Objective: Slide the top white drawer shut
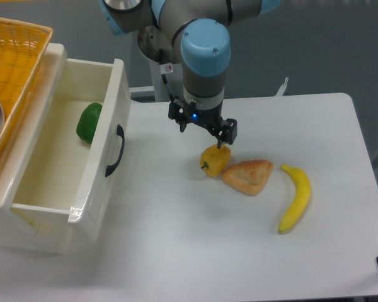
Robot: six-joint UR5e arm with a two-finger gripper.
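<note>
**Top drawer standing open, arm over the fruit**

Nearest the lens: the front corner of the top white drawer (82, 163), pulled well out from its cabinet at the left edge of the tabletop (195, 251). Glossy white plastic, deep and box-shaped, walls catching glare. Curved black handle (115, 151) sits on the front panel, facing right toward the fruit. Inside, against the far right wall, lies a green pepper (88, 123); the remaining drawer floor shows bare white. Lower drawer hidden from this angle.

Yellow wicker basket (12, 69) rests on the cabinet top, upper left, partly cut off by the frame edge.

Gripper (205, 133) hangs from the grey-and-blue arm at mid-table, well apart from the drawer. It points down, high above a yellow pepper (215, 160). Jaws appear apart and hold nothing.

Just right of the yellow pepper, touching or nearly so, a tan triangular pastry (249, 176). Further right, a banana (296, 197) lies lengthwise, apart from the pastry.
</note>
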